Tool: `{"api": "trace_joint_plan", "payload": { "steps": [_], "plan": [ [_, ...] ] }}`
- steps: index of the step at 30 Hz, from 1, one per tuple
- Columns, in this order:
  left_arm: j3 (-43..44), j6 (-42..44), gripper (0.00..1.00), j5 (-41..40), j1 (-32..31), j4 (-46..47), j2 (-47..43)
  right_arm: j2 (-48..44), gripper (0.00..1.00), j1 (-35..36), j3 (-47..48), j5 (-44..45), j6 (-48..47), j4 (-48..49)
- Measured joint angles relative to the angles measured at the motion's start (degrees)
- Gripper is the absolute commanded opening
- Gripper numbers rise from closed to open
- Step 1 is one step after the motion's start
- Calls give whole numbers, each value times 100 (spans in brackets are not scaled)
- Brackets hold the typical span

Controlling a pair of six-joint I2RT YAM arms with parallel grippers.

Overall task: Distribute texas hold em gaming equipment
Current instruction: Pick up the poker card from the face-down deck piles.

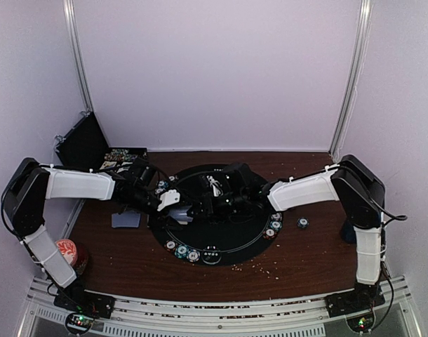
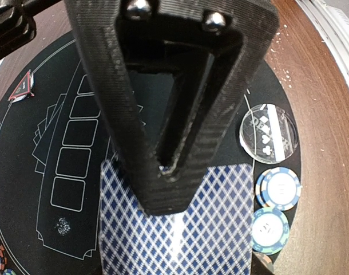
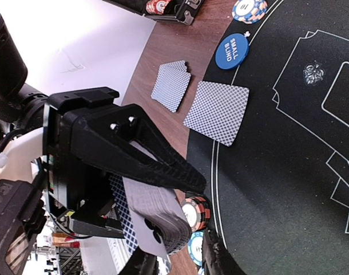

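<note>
Partly done: chips, button and few cards are placed. Undealt deck is clamped in left gripper. Right gripper state can't be told.

Left arm and right arm extend inward, forearms near level, wrists converging at centre. Left claw: jaws clamped on a stack of grey-blue-backed playing cards. Right claw: just beside the left claw, only fingertips visible, jaw state indeterminate.
</note>
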Motion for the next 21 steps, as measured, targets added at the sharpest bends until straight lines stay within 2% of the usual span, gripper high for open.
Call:
{"api": "trace_joint_plan", "payload": {
  "steps": [5, 8, 21],
  "plan": [
    [4, 2, 42, 22, 0, -7, 7, 0, 15, -4, -57, -162, 170, 273],
    [4, 2, 42, 24, 0, -9, 7, 0, 1, -4, -68, -247, 243, 433],
    [7, 7, 42, 101, -31, -48, 37, -179, 0, -39, -398, -319, 341, 660]
  ]
}}
